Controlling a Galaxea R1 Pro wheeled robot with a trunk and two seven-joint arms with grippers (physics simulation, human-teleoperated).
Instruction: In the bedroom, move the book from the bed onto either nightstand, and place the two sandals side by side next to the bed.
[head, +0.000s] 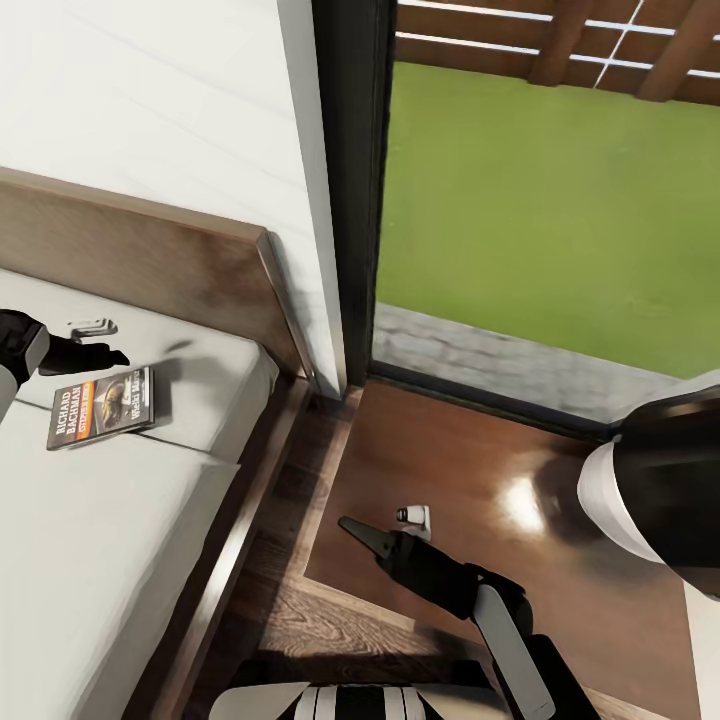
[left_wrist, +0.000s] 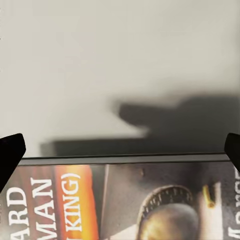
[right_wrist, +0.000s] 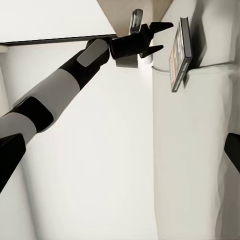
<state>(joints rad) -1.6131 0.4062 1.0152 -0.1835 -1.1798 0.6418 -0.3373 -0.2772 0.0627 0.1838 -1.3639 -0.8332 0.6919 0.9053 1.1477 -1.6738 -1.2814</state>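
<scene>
While open, left end effector (head: 112, 356) above book (head: 101, 407).

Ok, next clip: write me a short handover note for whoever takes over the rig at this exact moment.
Left gripper: open, empty, hovering beside the thin dark paperback book with the orange band; no contact visible.
Right gripper: open, empty, over the glossy reddish-brown wooden nightstand.
The book lies flat on the light-grey mattress of the dark-framed bed, near the headboard, with a small white gadget beside it. Another small white item sits on the nightstand.
Done: nothing yet.
Left: grasp the book, set it on the nightstand, then find both blue sandals and pair them beside the bed.
</scene>
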